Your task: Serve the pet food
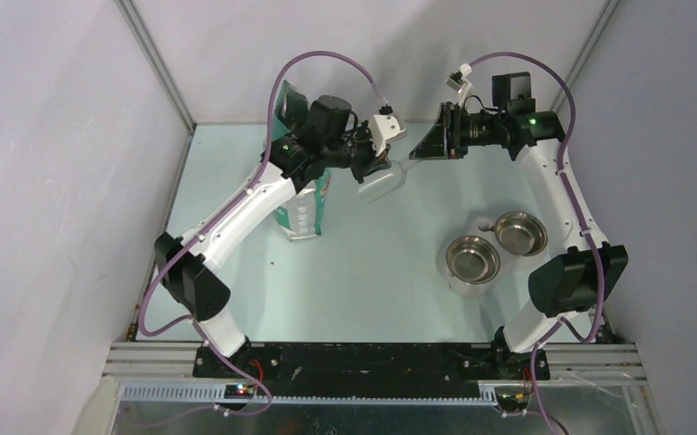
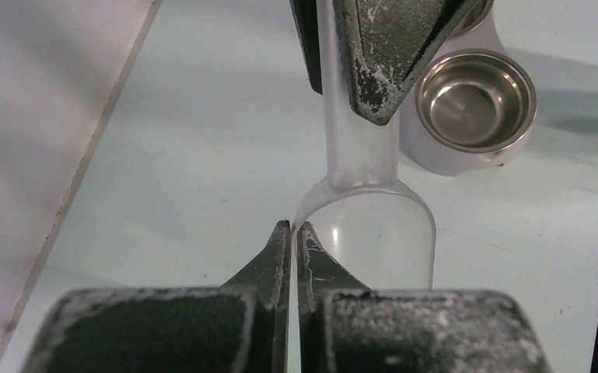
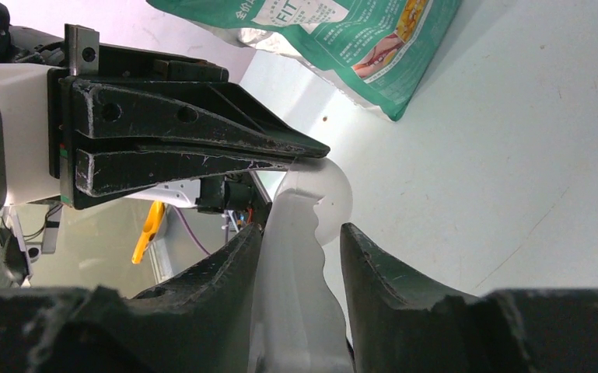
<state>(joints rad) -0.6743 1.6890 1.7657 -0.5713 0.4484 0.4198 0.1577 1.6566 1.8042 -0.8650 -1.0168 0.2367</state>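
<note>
Only the top view shows both arms whole. The left arm reaches up and across the bag (image 1: 301,214), which stands upright at the back left of the desk (image 1: 372,281). The right arm rises along the right edge and bends its wrist inward, so the two hands point at each other above the middle back of the desk.

Between them hangs the clear scoop (image 1: 383,187), faint from above. The wrist views show the grips that the top view blurs. In the left wrist view, the left hand (image 2: 292,231) has its fingers pressed together on the thin rim of the scoop's cup, while the other arm's fingers flank the handle above. In the right wrist view, the right hand (image 3: 302,231) stands part spread with the scoop's handle filling the gap between its fingers, pinched as far as can be told. The same view shows the bag's printed face, tilted at the top of the frame.

There are two arms, two hands, one scoop and one bag. Two steel bowls (image 1: 472,259) (image 1: 520,233) sit side by side, touching, at the right of the desk.

No view shows the pet food, and whether it is inside the bag cannot be told.
</note>
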